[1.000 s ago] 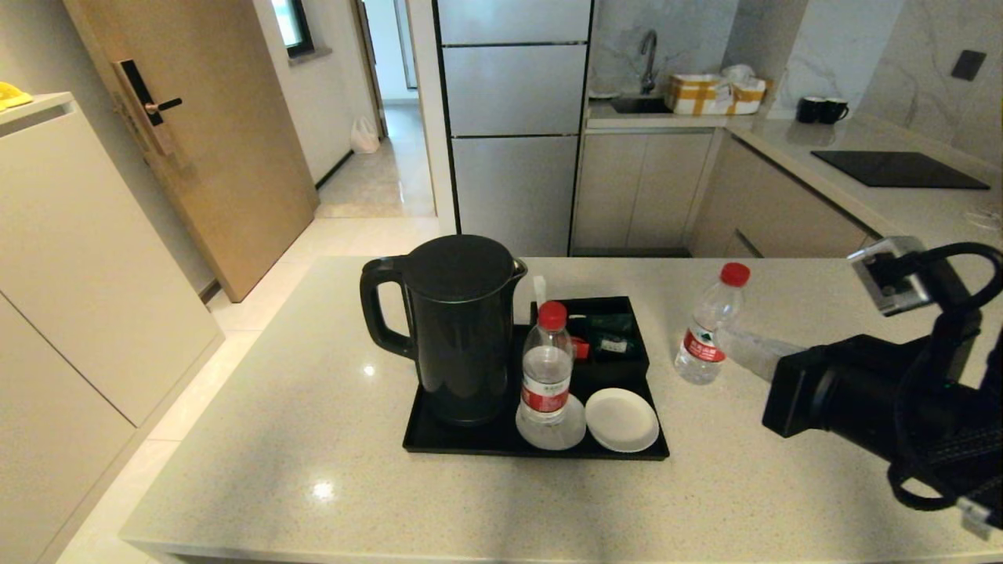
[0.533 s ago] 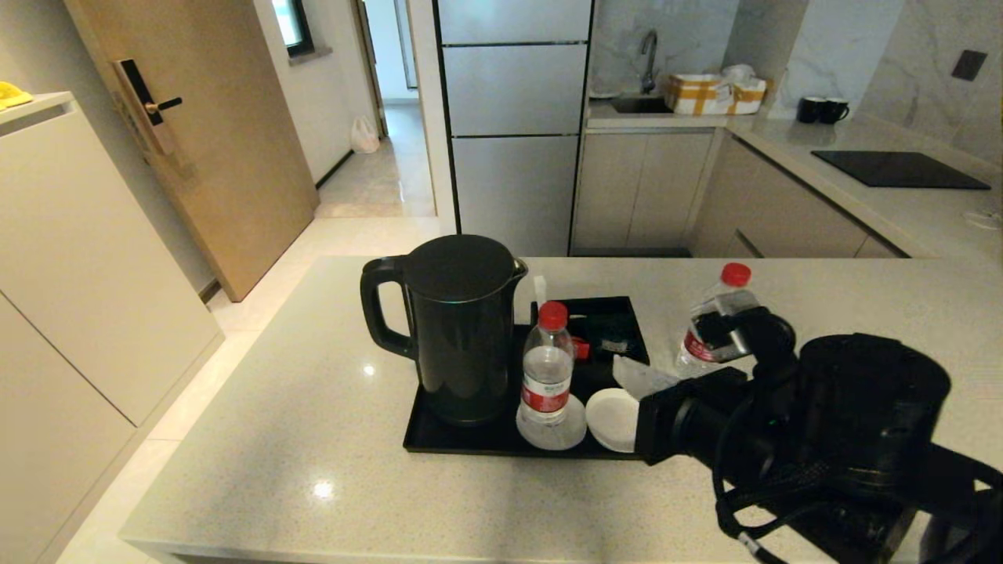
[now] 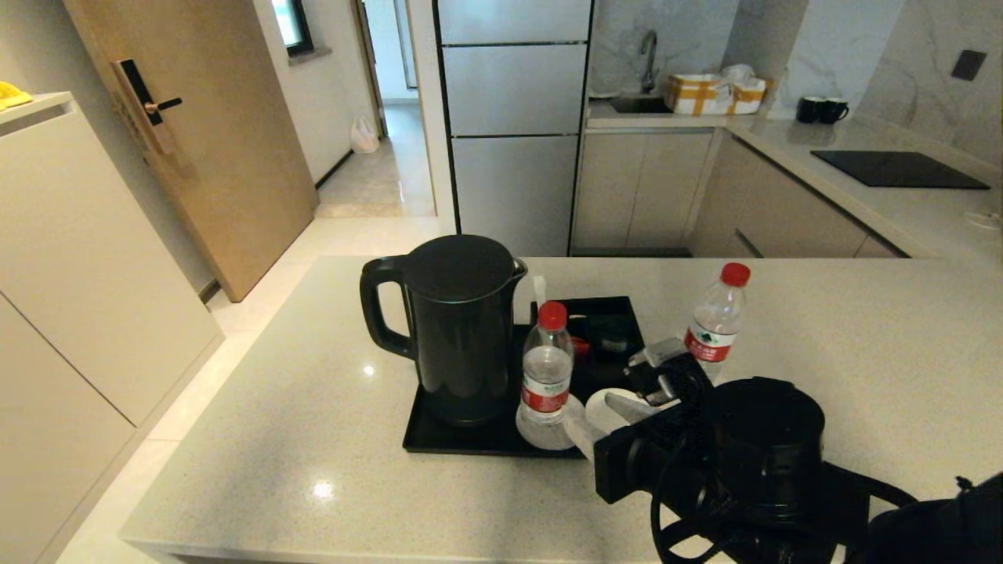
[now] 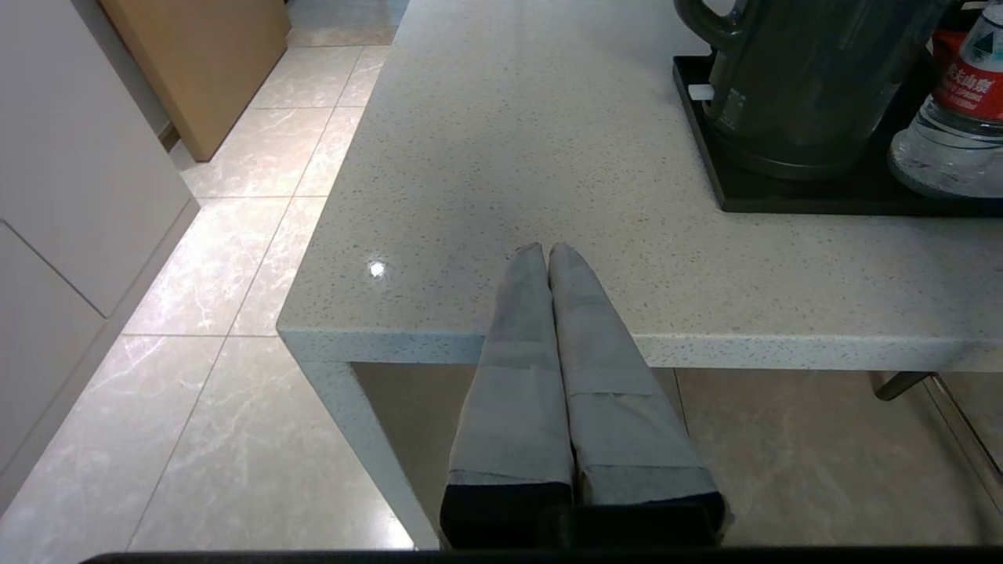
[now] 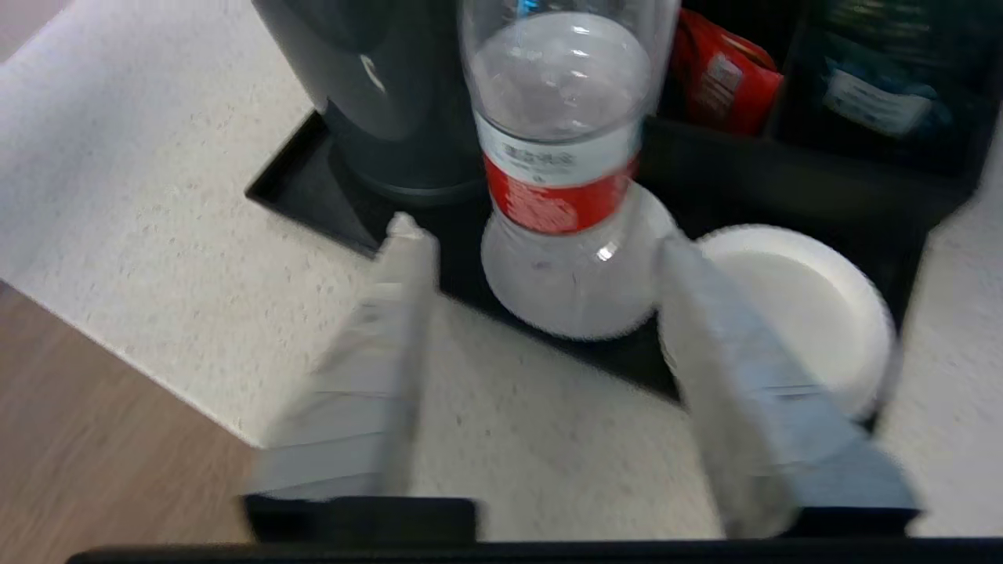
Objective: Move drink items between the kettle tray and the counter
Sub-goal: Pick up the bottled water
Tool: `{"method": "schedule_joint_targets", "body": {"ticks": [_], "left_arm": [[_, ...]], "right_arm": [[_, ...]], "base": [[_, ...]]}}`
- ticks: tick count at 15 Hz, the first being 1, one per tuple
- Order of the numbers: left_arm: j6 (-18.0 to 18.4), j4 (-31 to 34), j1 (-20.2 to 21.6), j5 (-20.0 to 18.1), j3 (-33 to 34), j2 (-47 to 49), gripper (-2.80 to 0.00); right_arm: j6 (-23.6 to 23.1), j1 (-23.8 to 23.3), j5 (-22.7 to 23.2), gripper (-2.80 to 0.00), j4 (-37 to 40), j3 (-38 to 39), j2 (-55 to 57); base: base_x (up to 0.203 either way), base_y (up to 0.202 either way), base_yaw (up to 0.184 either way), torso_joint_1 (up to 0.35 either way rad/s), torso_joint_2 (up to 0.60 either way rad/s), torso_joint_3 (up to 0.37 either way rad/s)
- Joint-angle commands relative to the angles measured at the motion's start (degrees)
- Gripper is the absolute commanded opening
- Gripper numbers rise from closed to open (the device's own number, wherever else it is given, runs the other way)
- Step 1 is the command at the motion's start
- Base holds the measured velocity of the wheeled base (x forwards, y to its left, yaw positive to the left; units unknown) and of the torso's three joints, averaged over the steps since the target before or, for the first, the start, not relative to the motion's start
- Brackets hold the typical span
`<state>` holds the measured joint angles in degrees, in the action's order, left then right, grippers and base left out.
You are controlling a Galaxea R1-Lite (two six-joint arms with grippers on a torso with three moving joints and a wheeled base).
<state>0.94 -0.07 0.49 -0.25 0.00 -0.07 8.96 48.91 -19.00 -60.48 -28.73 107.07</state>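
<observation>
**Clerk:** Item one — the right gripper point(image 5: 541, 243), grey tapered fingers point(image 5: 392, 313) spread wide, holding nothing. Where does it stand?

**Checker:** Low over the near edge of the flat rectangular black kettle tray point(image 3: 439, 446), pointed at the small clear plastic water bottle with red cap and red-and-white label point(image 3: 546, 368). In the right wrist view that tray bottle point(image 5: 560, 157) sits between the two finger lines but beyond the tips — no contact.

**Clerk:** Item two, the tray bottle's seat?

**Checker:** Upright on a round white coaster point(image 3: 541, 435), just beside the tall black lidded kettle point(image 3: 458, 329). The second round white coaster point(image 5: 791, 305) beside it is bare.

**Clerk:** Further out?

**Checker:** Black compartment box point(image 3: 607, 333) at the tray's back, with a small red sachet point(image 5: 725, 82) and a dark green one point(image 5: 878, 86) inside. Off the tray, to the right: a second clear red-capped water bottle point(image 3: 715, 325), upright on the light grey speckled stone counter point(image 3: 313, 423).

**Clerk:** The left gripper point(image 4: 547, 252)?

**Checker:** Parked at the counter's near left edge, fingers pressed together, empty.

**Clerk:** Progress?

**Checker:** Judging by the layout — one bottle on the counter, one on the tray, so perhaps half done. The grasp on the tray bottle is not yet made; advance, close, lift and set-down are left for it.
</observation>
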Motion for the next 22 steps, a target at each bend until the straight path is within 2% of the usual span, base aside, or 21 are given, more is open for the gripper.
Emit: {"method": "schedule_joint_targets", "body": {"ticks": [1,8,12,22], "left_arm": [[0.0,0.0,0.0,0.0,0.1,0.1,-2.80],[0.0,0.0,0.0,0.0,0.1,0.1,-2.80],[0.0,0.0,0.1,0.0,0.1,0.1,-2.80],[0.0,0.0,0.0,0.0,0.1,0.1,-2.80]], "right_arm": [[-0.3,0.1,-0.3,0.00,-4.1,-0.3,5.7],[-0.9,-1.1,-0.4,0.00,-5.6,-6.5,11.4],[-2.8,-4.2,-0.4,0.00,-5.6,-10.5,13.3],[-2.7,-5.6,-0.2,0.00,-8.3,-12.8,19.0]], "base": [[0.000,0.000,0.000,0.000,0.00,0.000],[0.000,0.000,0.000,0.000,0.00,0.000],[0.000,0.000,0.000,0.000,0.00,0.000],[0.000,0.000,0.000,0.000,0.00,0.000]]}}
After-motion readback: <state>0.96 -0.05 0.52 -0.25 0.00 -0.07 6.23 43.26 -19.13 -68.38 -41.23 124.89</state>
